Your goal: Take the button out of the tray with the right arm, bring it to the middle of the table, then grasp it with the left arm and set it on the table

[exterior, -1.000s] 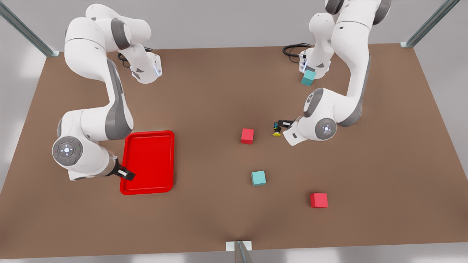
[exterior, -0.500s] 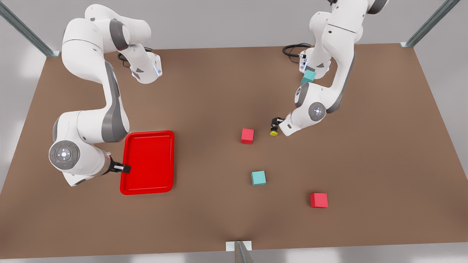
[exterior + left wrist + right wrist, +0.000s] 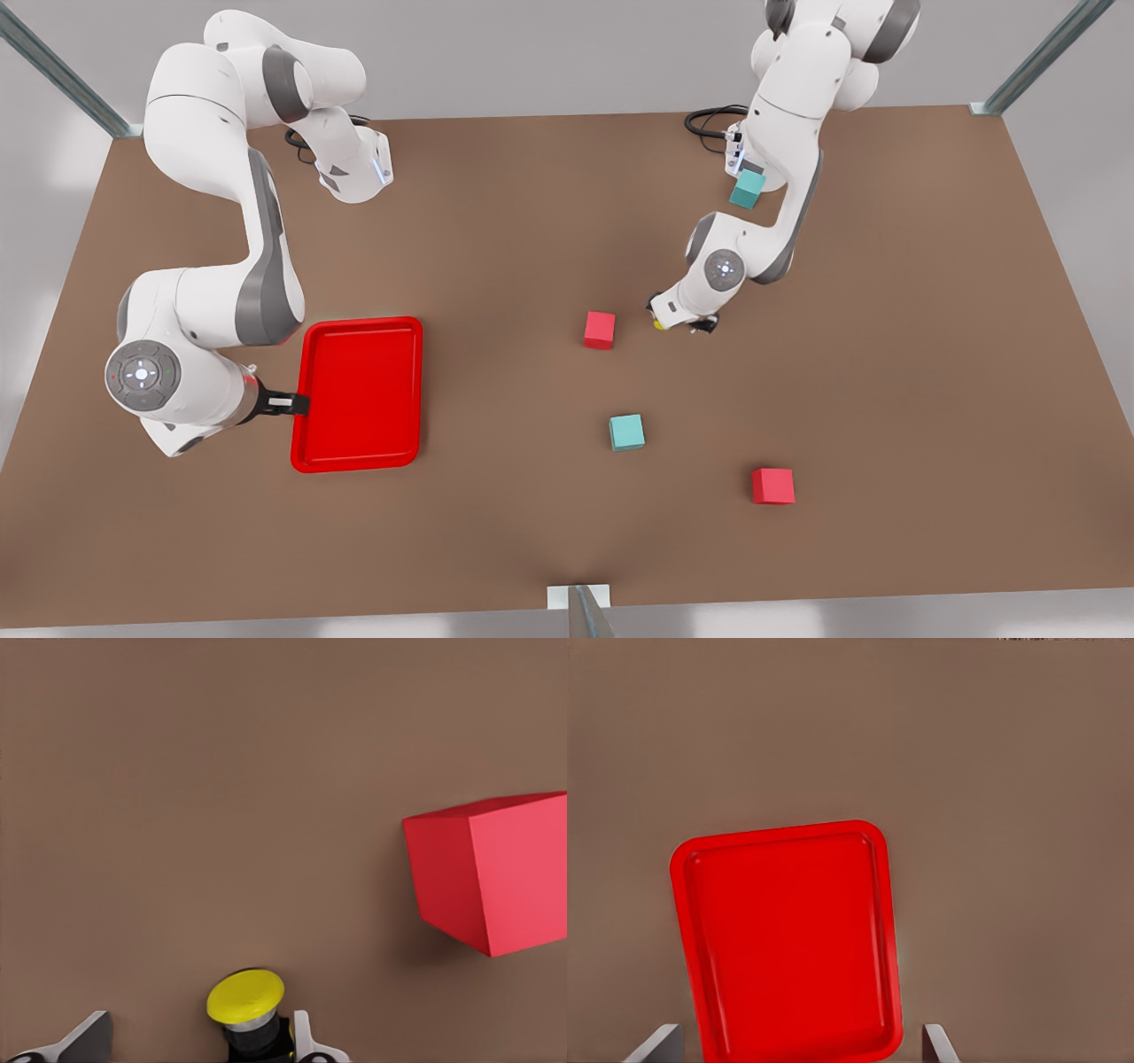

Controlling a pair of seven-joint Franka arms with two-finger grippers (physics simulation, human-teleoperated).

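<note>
left gripper (image 3: pixel 190 1047): fingers apart around button (image 3: pixel 246 999), low near worktop (image 3: pixel 496 221) middle, for set-down
right gripper (image 3: pixel 802 1050): open, empty, waiting at tray (image 3: pixel 788 939) edge

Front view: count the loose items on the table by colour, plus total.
Red cubes: 2
Teal cubes: 2
Red tray: 1
Yellow-capped button: 1
Total: 6
</note>
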